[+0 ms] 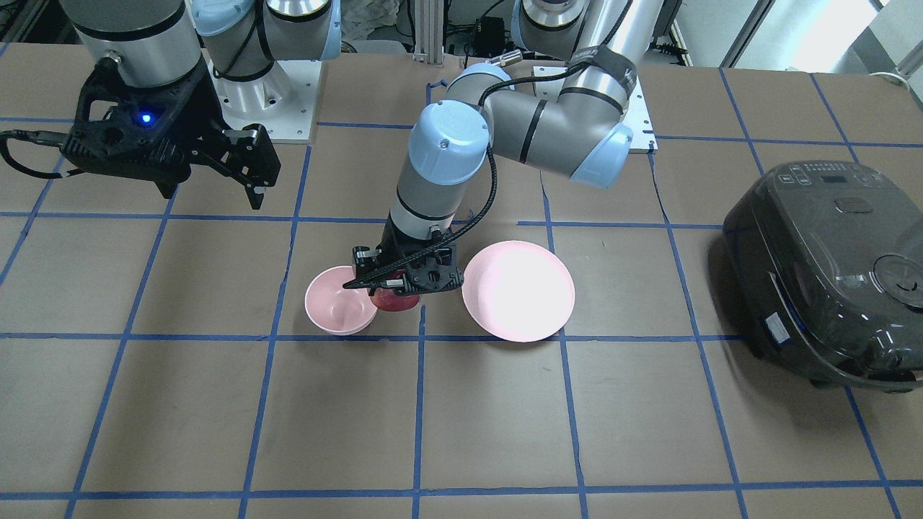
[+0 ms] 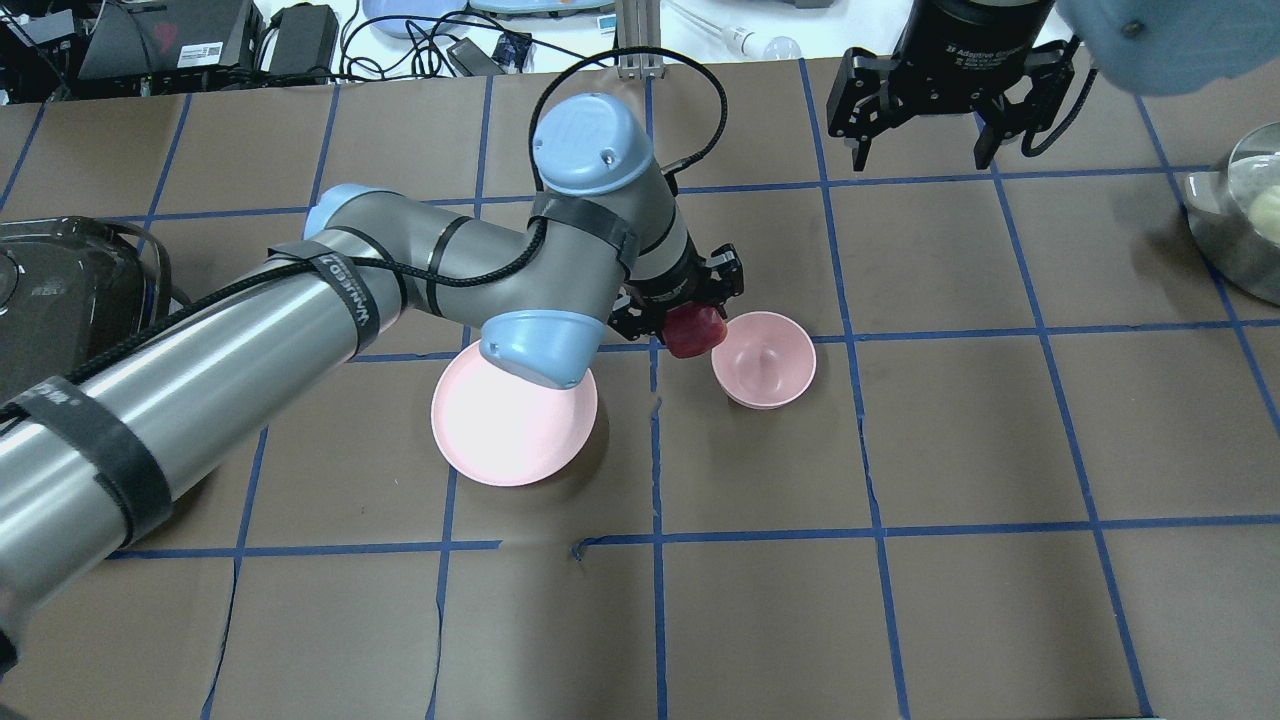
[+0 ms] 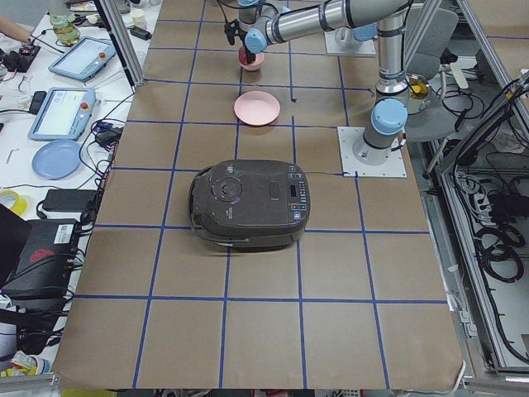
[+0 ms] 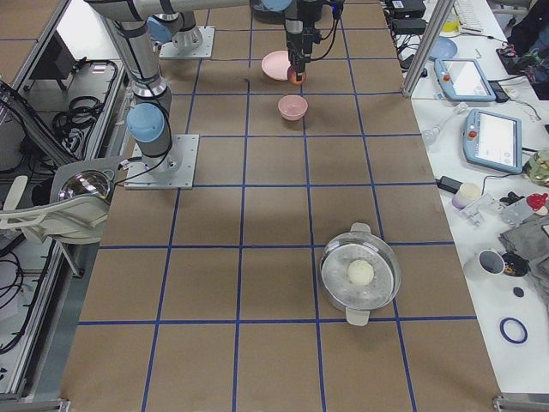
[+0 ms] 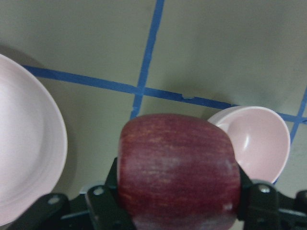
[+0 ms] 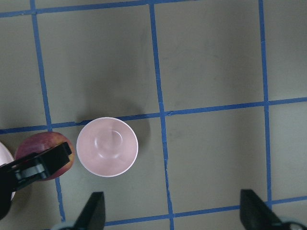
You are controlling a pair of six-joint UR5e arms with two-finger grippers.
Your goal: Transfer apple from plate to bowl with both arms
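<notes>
My left gripper (image 1: pixel 401 282) is shut on the dark red apple (image 1: pixel 395 300) and holds it well above the table. The apple is between the flat pink plate (image 1: pixel 519 292) and the small deep pink bowl (image 1: pixel 337 303), close beside the bowl's rim. In the overhead view the apple (image 2: pixel 696 332) sits left of the bowl (image 2: pixel 765 358), and the plate (image 2: pixel 510 425) is bare. The left wrist view shows the apple (image 5: pixel 178 167) clamped between the black fingers (image 5: pixel 103 203). My right gripper (image 2: pixel 922 155) is open and empty, high above the table behind the bowl (image 6: pixel 107 146).
A black rice cooker (image 1: pixel 829 270) stands at the table end on my left. A steel pot (image 2: pixel 1245 215) with a pale ball inside stands at the far right. Blue tape lines grid the brown table.
</notes>
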